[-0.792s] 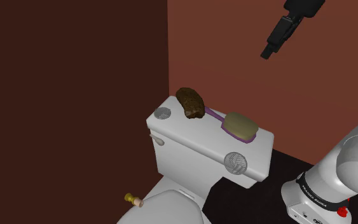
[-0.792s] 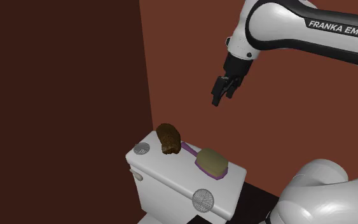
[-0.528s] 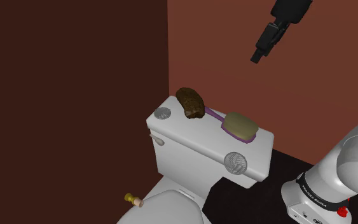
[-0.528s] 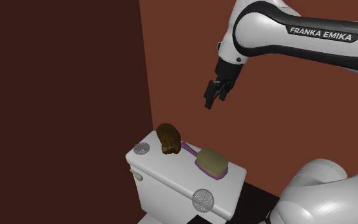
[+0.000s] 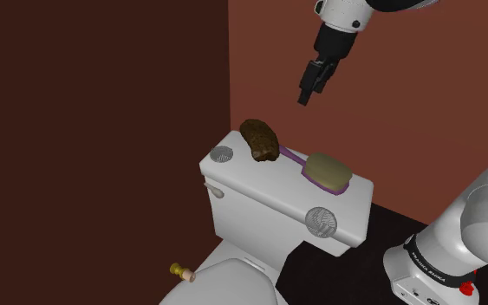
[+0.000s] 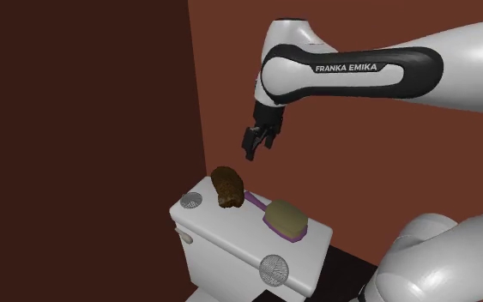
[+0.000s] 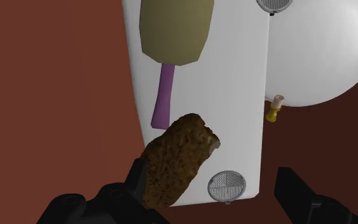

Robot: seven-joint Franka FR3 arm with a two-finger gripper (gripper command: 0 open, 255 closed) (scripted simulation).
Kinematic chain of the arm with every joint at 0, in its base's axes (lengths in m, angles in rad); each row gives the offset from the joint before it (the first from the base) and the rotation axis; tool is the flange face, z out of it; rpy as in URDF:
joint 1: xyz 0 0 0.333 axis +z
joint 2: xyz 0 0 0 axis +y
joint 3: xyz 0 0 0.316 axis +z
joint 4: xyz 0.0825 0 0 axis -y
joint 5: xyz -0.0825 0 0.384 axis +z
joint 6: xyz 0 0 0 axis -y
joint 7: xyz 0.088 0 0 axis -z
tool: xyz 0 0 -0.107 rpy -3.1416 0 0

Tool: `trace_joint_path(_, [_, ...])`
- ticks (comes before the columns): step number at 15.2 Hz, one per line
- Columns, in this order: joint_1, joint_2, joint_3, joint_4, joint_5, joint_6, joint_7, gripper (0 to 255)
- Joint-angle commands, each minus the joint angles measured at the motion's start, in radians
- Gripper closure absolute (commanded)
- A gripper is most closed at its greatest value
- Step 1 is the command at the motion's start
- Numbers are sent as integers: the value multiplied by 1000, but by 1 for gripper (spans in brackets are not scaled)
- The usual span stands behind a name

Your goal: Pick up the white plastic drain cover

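Two round grey-white mesh drain covers lie on the white toilet tank lid (image 5: 268,178). One drain cover (image 5: 222,154) (image 6: 190,200) (image 7: 228,185) sits at the lid's end by the wall corner, beside a brown lump (image 5: 260,139) (image 7: 177,159). The other drain cover (image 5: 321,220) (image 6: 274,268) (image 7: 274,5) sits at the opposite end's front corner. My gripper (image 5: 303,95) (image 6: 250,154) (image 7: 211,172) hangs open high above the lid, holding nothing. In the wrist view the cover beside the lump lies far below, between the fingers.
A brush (image 5: 327,171) (image 7: 174,28) with a purple handle lies on the lid between the covers. Red-brown walls stand close behind and beside the tank. A small brass fitting (image 5: 181,273) (image 7: 273,109) juts out by the toilet seat (image 7: 323,51). The arm's base (image 5: 441,251) is at the shoulder view's lower right.
The gripper has swung down and toward the shoulder view's left, from over the brush end to above the lump. Nothing on the lid has moved.
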Motion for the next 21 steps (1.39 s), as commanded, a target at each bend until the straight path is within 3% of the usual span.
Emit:
trace_joint_path(1, [8,66,19,11,-1,46,6,0])
trace_joint_path(11, [40,427,103,159,-51,206,58,0])
trace_joint_path(21, [102,812,140,418,-163,267,130,0])
